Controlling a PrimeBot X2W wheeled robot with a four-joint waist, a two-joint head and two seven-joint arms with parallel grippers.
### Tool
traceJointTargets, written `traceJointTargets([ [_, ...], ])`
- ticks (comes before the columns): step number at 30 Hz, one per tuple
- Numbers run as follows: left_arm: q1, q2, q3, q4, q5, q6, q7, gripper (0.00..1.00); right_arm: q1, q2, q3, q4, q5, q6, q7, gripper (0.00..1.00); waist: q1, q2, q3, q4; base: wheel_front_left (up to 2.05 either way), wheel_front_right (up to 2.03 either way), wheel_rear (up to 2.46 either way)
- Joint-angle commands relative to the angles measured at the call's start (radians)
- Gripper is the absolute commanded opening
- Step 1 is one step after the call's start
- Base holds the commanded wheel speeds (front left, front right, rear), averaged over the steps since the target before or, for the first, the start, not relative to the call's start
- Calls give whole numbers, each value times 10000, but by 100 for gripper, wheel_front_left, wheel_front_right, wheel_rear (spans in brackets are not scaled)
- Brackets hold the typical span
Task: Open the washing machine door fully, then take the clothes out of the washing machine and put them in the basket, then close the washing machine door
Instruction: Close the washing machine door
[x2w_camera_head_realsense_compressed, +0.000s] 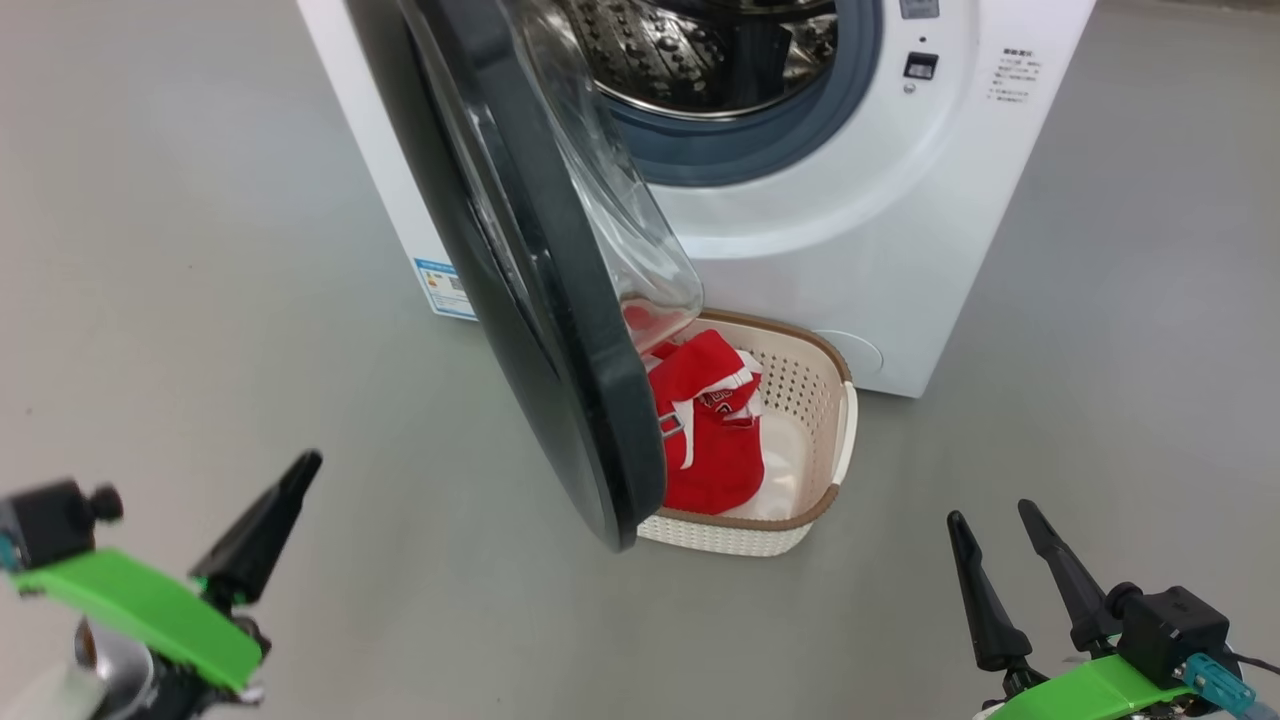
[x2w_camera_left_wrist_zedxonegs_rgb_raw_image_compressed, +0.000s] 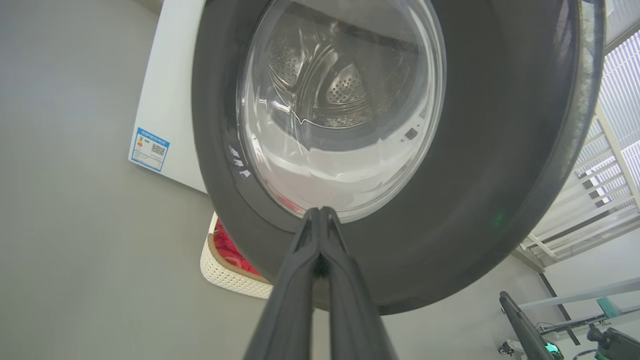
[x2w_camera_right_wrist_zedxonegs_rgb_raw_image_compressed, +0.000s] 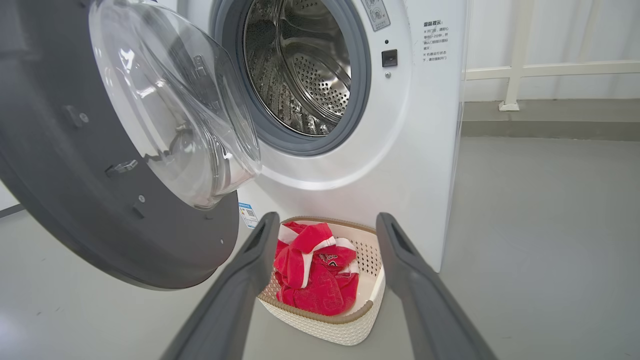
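Red clothes (x2w_camera_right_wrist_zedxonegs_rgb_raw_image_compressed: 315, 270) lie in the basket (x2w_camera_right_wrist_zedxonegs_rgb_raw_image_compressed: 345, 332), straight ahead of the right gripper (x2w_camera_head_realsense_compressed: 992, 515), spread wide and empty. Left gripper (x2w_camera_left_wrist_zedxonegs_rgb_raw_image_compressed: 320, 212), pinched together on nothing, faces the washing machine door (x2w_camera_left_wrist_zedxonegs_rgb_raw_image_compressed: 475, 200); a glancing push could slip off its glossy rim, leaving it unlatched.

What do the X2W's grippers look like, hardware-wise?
Both are alike: the left gripper and right gripper each have two long, tapering black fingers on a bright green plate, with a black boxy module behind. The right one also carries a teal connector and a thin dark cable.
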Motion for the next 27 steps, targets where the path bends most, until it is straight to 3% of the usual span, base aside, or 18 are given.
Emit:
traceJointTargets([
  [1, -45, 377, 356, -3, -23, -59, -219, 48, -37, -140, 222, -224, 35, 65, -63, 100, 0, 0, -129, 125, 0, 0, 0],
  [5, 511, 233, 247, 409, -160, -59, -693, 90, 96, -146, 192, -250, 45, 65, -63, 100, 0, 0, -205, 216, 0, 0, 0],
  [7, 741, 117, 254, 581, -308, -59, -850, 100, 151, -155, 167, -248, 49, 65, -63, 100, 0, 0, -231, 252, 0, 0, 0],
  [17, 1661, -704, 813, 1658, 272, -59, -1380, 100, 302, -195, -6, -285, 70, 65, -63, 100, 0, 0, -209, 172, 0, 0, 0],
  [27, 2539, -2242, 3087, 2328, 3242, -59, -1393, 100, 400, -214, -424, -357, 60, 65, -63, 100, 0, 0, -181, 2, 0, 0, 0],
])
